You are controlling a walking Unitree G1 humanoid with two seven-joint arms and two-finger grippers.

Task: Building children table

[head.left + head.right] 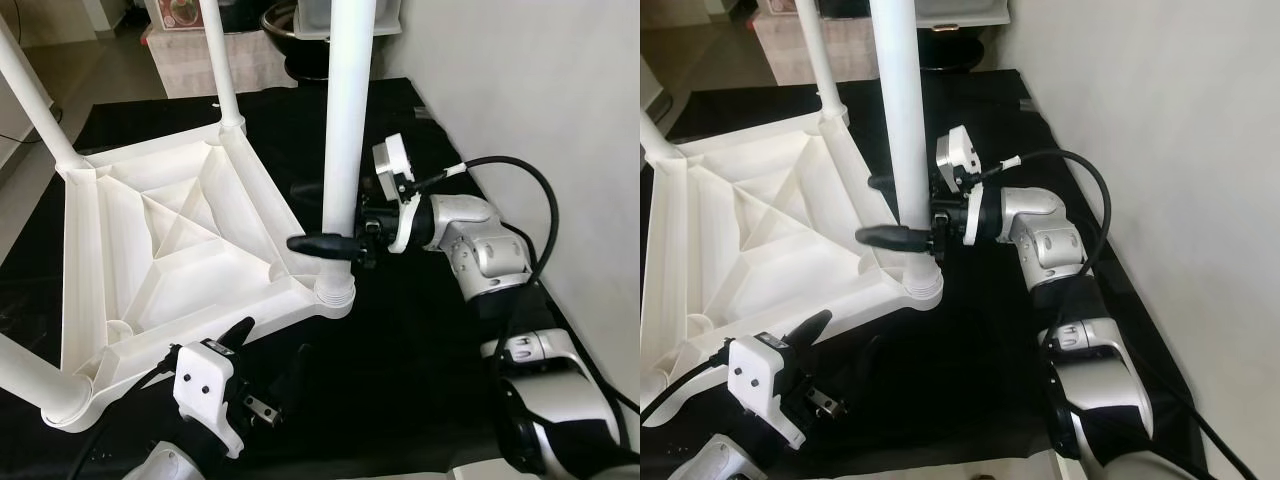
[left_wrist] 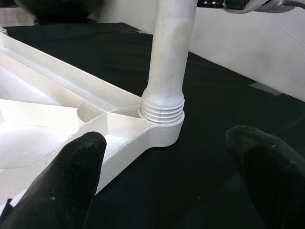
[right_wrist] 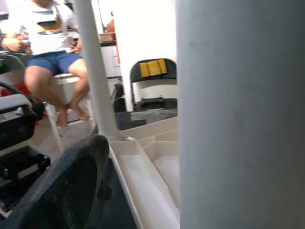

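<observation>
Four white plastic tube legs stand up from the upturned white plastic children's table top (image 1: 170, 250), all cut off by the frame edge; the top lies ribbed side up on a table covered with black cloth. Head views: nearest leg (image 1: 345, 130) sits in the corner socket closest to the white wall (image 1: 560, 90). Right gripper (image 1: 335, 225) reaches in from the wall side, its two black fingers straddling this leg just above the socket; one finger shows in front of the leg, the other mostly hidden behind it. Fingers still open, no grip on the leg yet. Left gripper (image 1: 270, 350) hangs low at the top's near edge, fingers spread, holding nothing.

Left wrist view: same leg's threaded collar (image 2: 162, 109) seated in the corner socket, several thread ridges still showing above the rim. Two blurred black fingertips (image 2: 71, 176) wide apart, one over the table top's edge, the other over the black cloth.

Right wrist view: leg (image 3: 238, 114) very close, blurred, blocking much of the scene; one black finger (image 3: 62, 191) beside it. Beyond, a seated person (image 3: 52, 52), head cut off, and a dark folding chair (image 3: 152, 88).
</observation>
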